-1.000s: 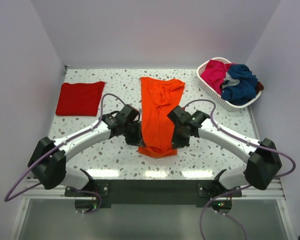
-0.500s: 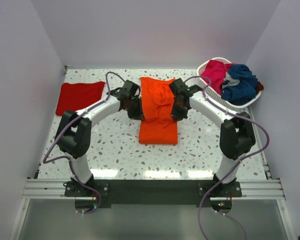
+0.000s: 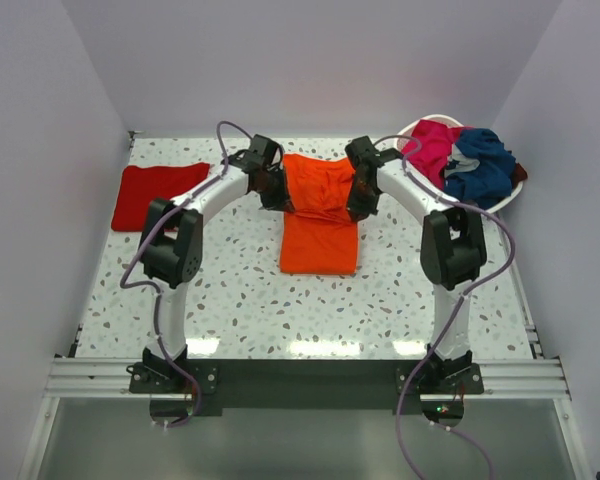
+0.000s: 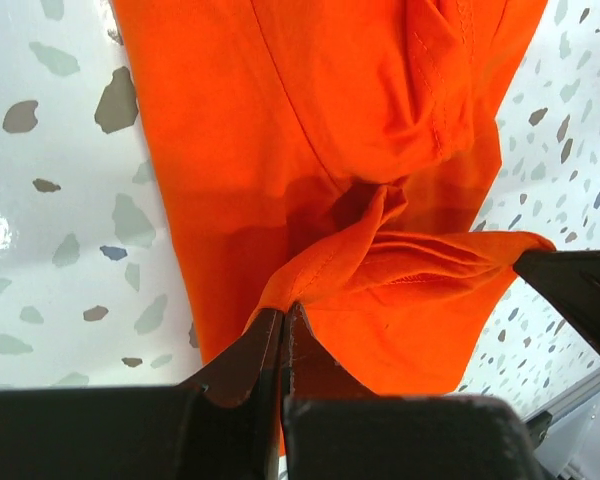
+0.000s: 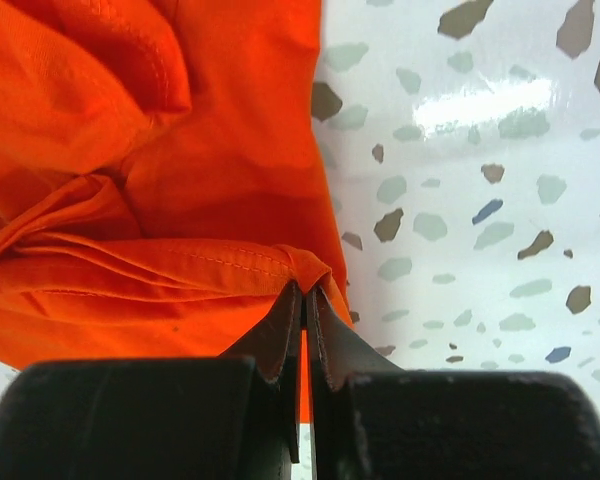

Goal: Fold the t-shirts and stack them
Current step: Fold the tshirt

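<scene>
Fingers of left gripper and right gripper pinch the orange t-shirt.

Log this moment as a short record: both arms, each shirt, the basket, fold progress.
left pincer: shut on the left edge of the orange t-shirt
right pincer: shut on its right edge
orange t-shirt: mid-table, partly folded, far part rumpled between the pincers
red t-shirt: folded flat, far left
basket: far right, holds magenta t-shirt and navy t-shirt, unfolded

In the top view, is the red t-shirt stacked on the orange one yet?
No: the red t-shirt lies alone on the left of the table, apart from the orange t-shirt.
</scene>
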Robot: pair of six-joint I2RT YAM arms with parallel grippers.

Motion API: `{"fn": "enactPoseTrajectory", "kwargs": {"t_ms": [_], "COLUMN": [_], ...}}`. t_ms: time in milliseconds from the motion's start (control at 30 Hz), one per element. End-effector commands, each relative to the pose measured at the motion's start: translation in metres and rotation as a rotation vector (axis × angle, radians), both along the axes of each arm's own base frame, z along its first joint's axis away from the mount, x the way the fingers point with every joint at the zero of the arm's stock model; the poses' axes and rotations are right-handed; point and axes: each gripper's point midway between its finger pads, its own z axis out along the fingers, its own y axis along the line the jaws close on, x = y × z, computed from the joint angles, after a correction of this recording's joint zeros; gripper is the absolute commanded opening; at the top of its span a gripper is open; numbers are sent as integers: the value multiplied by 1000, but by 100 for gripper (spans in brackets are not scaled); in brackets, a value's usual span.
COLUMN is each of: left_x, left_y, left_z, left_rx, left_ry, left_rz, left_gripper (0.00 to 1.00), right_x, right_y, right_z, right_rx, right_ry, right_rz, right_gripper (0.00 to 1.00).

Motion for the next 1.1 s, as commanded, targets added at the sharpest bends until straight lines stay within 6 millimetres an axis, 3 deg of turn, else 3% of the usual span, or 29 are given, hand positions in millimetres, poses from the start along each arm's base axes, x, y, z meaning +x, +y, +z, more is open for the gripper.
{"fn": "enactPoseTrajectory", "kwargs": {"t_ms": [0, 67, 133, 167, 233, 367, 433, 500, 567, 600, 667, 700, 833, 1067], "left_x": [12, 12, 12, 13, 14, 3, -4, -24, -45, -49, -72, -78, -96, -104], "left_y": [-2, -1, 4, 8, 12, 21, 23, 28, 32, 30, 34, 35, 35, 38], "left_z": [6, 7, 8, 12, 17, 39, 45, 45, 40, 40, 31, 29, 20, 5], "left_rx": [-2, 4, 21, 37, 51, 61, 51, 40, 19, 3, -17, -23, -65, -48], "left_ry": [-14, -13, -13, -27, -41, -82, -104, -98, -81, -90, -62, -62, -52, -42], "left_rz": [-24, -14, 4, 21, 39, 47, 34, 18, -5, -12, -26, -29, -33, -27], "left_gripper": [0, 2, 20, 46, 77, 100, 100, 100, 99, 98, 93, 91, 86, 82], "right_x": [11, 16, 18, 21, 23, 12, -3, -16, -36, -43, -64, -70, -98, -104], "right_y": [-3, 0, -1, 0, -1, -3, -4, -7, -8, -7, -3, 0, 5, 10], "right_z": [5, 6, 9, 14, 24, 45, 42, 52, 39, 46, 31, 34, 11, 0], "right_rx": [15, 25, 26, 37, 49, 71, 87, 103, 128, 153, 202, 224, 269, 274], "right_ry": [3, 0, -4, -14, -36, -65, -45, -63, -26, -42, 2, -11, 27, 25], "right_rz": [17, 30, 36, 39, 38, 53, 66, 70, 75, 73, 82, 88, 82, 78], "right_gripper": [0, 4, 24, 50, 71, 82, 83, 83, 83, 82, 79, 78, 70, 62]}}
